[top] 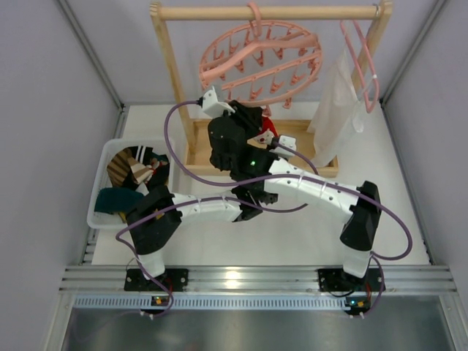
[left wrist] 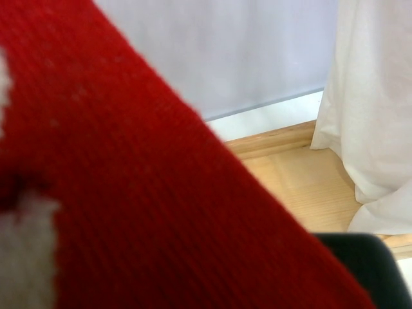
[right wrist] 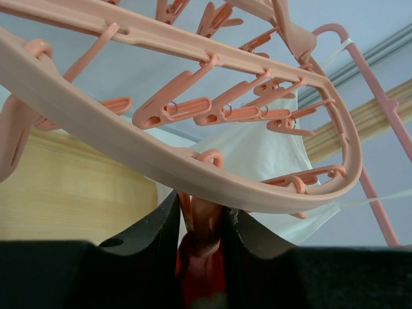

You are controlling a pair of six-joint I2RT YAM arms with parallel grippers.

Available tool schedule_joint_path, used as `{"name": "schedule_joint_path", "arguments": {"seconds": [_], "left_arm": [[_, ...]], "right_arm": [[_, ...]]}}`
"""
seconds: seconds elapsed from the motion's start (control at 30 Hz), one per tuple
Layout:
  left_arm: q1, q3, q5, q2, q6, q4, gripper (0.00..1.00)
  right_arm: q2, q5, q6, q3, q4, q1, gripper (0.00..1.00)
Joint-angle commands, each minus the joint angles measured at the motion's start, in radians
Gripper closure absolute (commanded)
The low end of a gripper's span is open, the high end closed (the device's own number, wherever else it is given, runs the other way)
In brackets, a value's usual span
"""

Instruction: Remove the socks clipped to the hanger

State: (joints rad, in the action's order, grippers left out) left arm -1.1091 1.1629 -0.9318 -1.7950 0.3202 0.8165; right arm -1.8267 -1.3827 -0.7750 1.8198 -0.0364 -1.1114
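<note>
- At the upper end of the desk (top: 292,234) in the overhead view, the wooden rack (top: 173,80) carried the hanger (top: 208,69), with a white garment (top: 336,110) hung to its right.
- At the left of that view, a white bin (top: 97,201) held loose socks, among them a striped one (top: 124,167) and a dark teal one (top: 117,199).
- Below the hanger's ring, the red sock (left wrist: 129,193) hung from one clip (right wrist: 205,222) and filled the left of the left wrist view, drawn out on a slant.
- The sock looked light, soft and stretchy. A hold on its body near the clipped end should serve, and a gentle pull should be enough.
- The left fingers were clenched, seemingly on that sock, though only part of one showed in their own view.
- The right fingers (right wrist: 161,235) were clenched on the clip, one on each side, probably squeezing it to spring it open.
</note>
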Motion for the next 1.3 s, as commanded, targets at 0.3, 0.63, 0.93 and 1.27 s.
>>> {"name": "schedule_joint_path", "arguments": {"seconds": [0.3, 0.63, 0.93, 1.27], "left_arm": [[-0.006, -0.103, 0.067, 0.022, -0.121, 0.055, 1.00], [-0.006, -0.143, 0.100, 0.025, -0.170, 0.039, 1.00], [-0.006, -0.175, 0.113, 0.034, -0.225, 0.038, 1.00], [-0.008, -0.249, 0.056, 0.134, -0.276, 0.006, 1.00]], "right_arm": [[0.043, 0.143, 0.367, 0.153, 0.329, 0.018, 0.97], [0.027, 0.232, 0.491, 0.220, 0.495, 0.038, 0.96], [0.033, 0.275, 0.551, 0.246, 0.536, 0.050, 0.90], [0.041, 0.313, 0.585, 0.234, 0.559, 0.055, 0.73]]}}
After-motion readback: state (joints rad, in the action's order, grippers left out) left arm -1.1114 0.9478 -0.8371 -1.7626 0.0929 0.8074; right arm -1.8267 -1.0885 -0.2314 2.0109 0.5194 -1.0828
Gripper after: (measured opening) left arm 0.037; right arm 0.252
